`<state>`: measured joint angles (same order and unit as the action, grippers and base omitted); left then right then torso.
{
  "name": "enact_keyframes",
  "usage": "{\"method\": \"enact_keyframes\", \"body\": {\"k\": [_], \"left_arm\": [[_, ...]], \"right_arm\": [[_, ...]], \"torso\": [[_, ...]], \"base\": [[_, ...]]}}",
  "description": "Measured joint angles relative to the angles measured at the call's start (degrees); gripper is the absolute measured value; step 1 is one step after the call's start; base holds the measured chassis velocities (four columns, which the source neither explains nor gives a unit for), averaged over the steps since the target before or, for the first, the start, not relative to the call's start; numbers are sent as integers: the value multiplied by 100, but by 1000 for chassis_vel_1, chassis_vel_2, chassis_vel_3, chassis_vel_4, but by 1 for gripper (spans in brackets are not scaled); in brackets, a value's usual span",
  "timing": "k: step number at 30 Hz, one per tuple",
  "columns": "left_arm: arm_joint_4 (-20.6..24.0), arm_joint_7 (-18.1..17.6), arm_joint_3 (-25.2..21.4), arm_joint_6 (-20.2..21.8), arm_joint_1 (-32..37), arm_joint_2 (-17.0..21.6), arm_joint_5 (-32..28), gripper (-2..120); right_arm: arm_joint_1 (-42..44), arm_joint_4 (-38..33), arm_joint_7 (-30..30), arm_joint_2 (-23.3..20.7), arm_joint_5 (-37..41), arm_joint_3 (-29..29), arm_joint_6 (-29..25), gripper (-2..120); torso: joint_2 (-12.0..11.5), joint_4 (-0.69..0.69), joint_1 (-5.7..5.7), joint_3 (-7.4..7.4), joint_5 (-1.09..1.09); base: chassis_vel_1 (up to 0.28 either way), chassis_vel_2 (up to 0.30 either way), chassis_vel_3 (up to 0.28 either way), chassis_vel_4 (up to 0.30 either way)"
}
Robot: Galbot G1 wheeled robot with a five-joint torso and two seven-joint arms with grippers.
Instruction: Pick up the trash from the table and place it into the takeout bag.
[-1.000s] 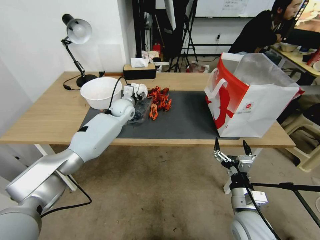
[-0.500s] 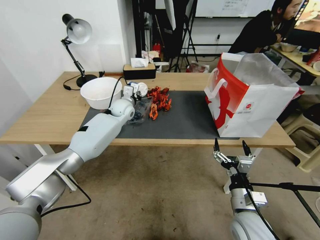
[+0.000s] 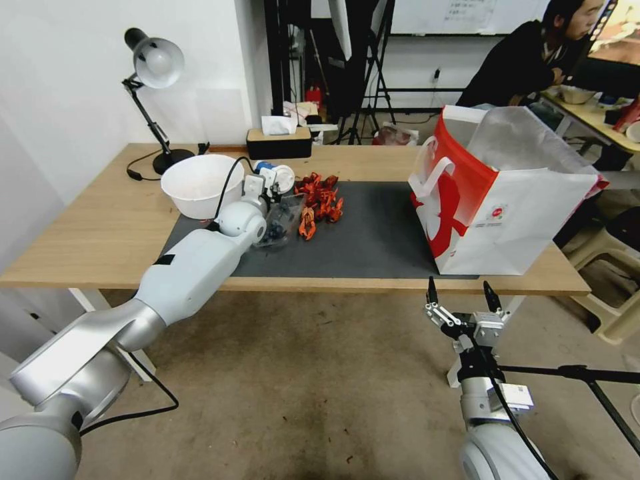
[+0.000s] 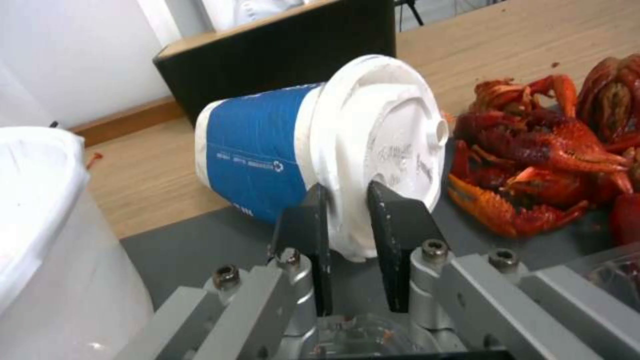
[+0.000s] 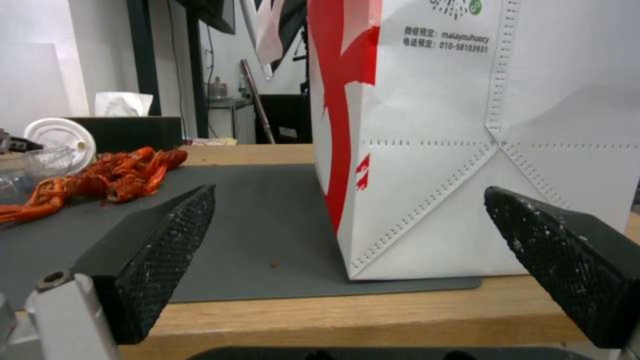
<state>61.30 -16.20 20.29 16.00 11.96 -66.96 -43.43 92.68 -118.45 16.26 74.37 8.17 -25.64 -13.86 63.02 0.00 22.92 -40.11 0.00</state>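
Head view, left arm: reaches over the table (image 3: 100, 220) to the far left part of the dark grey mat (image 3: 373, 233); the left gripper (image 3: 270, 179) pinches the white lid rim of the blue-and-white cup (image 3: 277, 175).
Head view, change: a second ago the left gripper was still open at the cup; now it has closed on the cup, which lies on its side, blue wall showing toward the white bowl (image 3: 198, 183).
Head view, other trash: red crayfish shells (image 3: 319, 200) lie on the mat just beside the cup, unmoved.
Head view, takeout bag (image 3: 500, 193): stands upright on the right end of the mat, mouth open, well apart from the cup.
Head view, right gripper (image 3: 462, 300): waits below the table's near edge, fingers spread wide, as before.
Left wrist view: both black fingers (image 4: 313, 235) clamp the lid rim of the cup (image 4: 267, 145), which lies sideways at the mat's edge; shells (image 4: 547, 160) are beside it.
Right wrist view: the two pads (image 5: 167, 240) stand far apart with nothing between them; the bag (image 5: 467, 140) is close ahead on the table.
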Motion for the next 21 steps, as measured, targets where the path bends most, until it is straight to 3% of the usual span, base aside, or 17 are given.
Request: {"method": "enact_keyframes", "body": {"k": [13,16,17,19,21], "left_arm": [[190,532,-139,-570,27,141,119,13],[289,1112,-233,-1042,30,221,122,13],[289,1112,-233,-1042,30,221,122,13],[350,1570,-282,-1495,23,273,79,13],[372,1741,-296,-1660,15,287,48,13]], "right_arm": [[-14,-2,0,-4,0,-1,9,100],[-16,-2,0,-12,0,-2,11,100],[-16,-2,0,-12,0,-2,11,100],[-16,-2,0,-13,-1,-2,12,100],[-17,-2,0,-13,-2,-2,12,100]], "torso": [[-1,0,0,0,0],[-1,0,0,0,0],[-1,0,0,0,0],[-1,0,0,0,1],[-1,0,0,0,0]], "base": [[0,0,0,0],[0,0,0,0],[0,0,0,0],[0,0,0,0],[0,0,0,0]]}}
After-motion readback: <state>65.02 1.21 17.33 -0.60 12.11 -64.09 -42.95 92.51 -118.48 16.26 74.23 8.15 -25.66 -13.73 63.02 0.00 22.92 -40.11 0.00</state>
